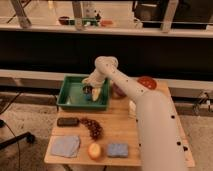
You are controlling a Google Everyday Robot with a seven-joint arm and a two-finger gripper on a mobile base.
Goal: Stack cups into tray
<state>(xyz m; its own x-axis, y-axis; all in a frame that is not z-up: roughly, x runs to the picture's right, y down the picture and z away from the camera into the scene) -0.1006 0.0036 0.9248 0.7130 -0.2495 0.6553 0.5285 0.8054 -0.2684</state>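
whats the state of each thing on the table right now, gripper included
gripper: down inside the tray, at a cup
tray: upright on the table's back left, holds a cup
dark cup: in the tray, at the gripper
orange-red bowl: upright, back right of the table
grapes: loose bunch lying mid table
blue cloth: lying flat, front left
blue sponge: lying flat, front edge
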